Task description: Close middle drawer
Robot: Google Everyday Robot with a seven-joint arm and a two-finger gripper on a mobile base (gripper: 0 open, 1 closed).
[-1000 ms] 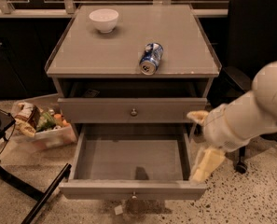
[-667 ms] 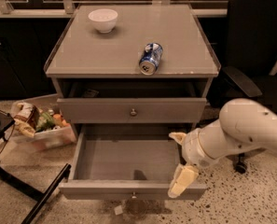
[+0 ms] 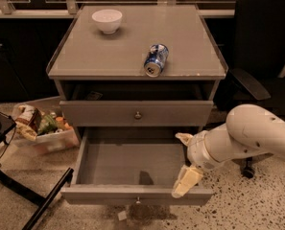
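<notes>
The middle drawer [image 3: 132, 164] is pulled far out of the grey cabinet, showing its bare grey floor. Its flat front [image 3: 99, 195] faces me low in the view, with a small round knob [image 3: 138, 200] at centre. My gripper [image 3: 185, 160] hangs over the drawer's right end on a white arm that comes in from the right. It is open and empty. One cream finger [image 3: 186, 181] lies over the top edge of the drawer front near its right corner. The other finger [image 3: 183, 138] is further back, by the drawer's right side.
The drawer above [image 3: 137, 113] stands slightly out. A white bowl [image 3: 107, 20] and a blue can [image 3: 156, 59] on its side rest on the cabinet top [image 3: 99, 56]. A box of snacks [image 3: 41, 128] sits on the floor at left, a black chair [image 3: 262, 47] at right, and a black frame [image 3: 31, 195] at lower left.
My arm has swung left and down, from beside the drawer's right side to over its front right corner. The drawer has not moved.
</notes>
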